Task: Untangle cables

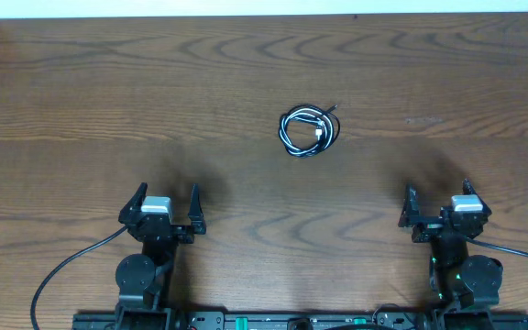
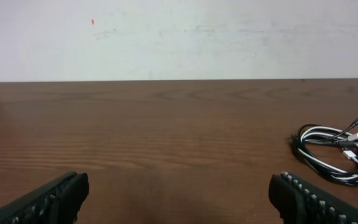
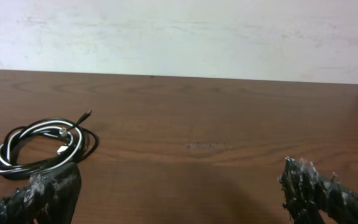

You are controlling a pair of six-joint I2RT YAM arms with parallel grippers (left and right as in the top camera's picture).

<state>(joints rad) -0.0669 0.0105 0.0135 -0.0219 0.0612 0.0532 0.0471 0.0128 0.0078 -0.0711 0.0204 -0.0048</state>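
The left end effector (image 1: pixel 167 191) gapes apart and empty at the near edge of the brown wood-grain counter (image 1: pixel 81 92). Well ahead and about midway across lie the thin black and white cables (image 1: pixel 308 131), wound into one small flat coil, and the right end effector (image 1: pixel 438 194) is equally spread and empty. Since both cords share the same loops, a pinch would likely catch both and drag or tighten the bundle. The coil's long axis runs roughly left-right, with one plugged tail poking toward the far right.

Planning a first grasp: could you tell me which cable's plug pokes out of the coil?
The black cable: its plug juts beyond the coil; the white cable has its plug inside.
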